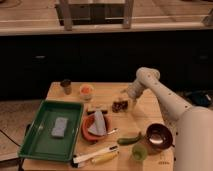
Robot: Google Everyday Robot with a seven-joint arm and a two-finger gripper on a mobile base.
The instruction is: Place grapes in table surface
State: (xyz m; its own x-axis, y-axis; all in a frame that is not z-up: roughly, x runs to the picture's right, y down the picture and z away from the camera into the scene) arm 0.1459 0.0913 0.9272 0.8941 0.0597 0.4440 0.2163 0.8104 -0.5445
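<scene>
The grapes (119, 105), a small dark reddish-purple cluster, sit at the middle of the light tan wooden table surface (145, 120), right of the orange-red plate. My gripper (123, 101) comes in from the right on the white arm and is right at the grapes, beside them. I cannot tell whether the cluster rests on the wood or is held just above it.
A green tray (50, 131) with a grey sponge sits at the left. An orange-red plate (95, 127) holds a grey item. A dark maroon bowl (158, 135), green pepper (129, 138), green cup (139, 152), orange-filled cup (86, 90) and dark cup (66, 85) stand around.
</scene>
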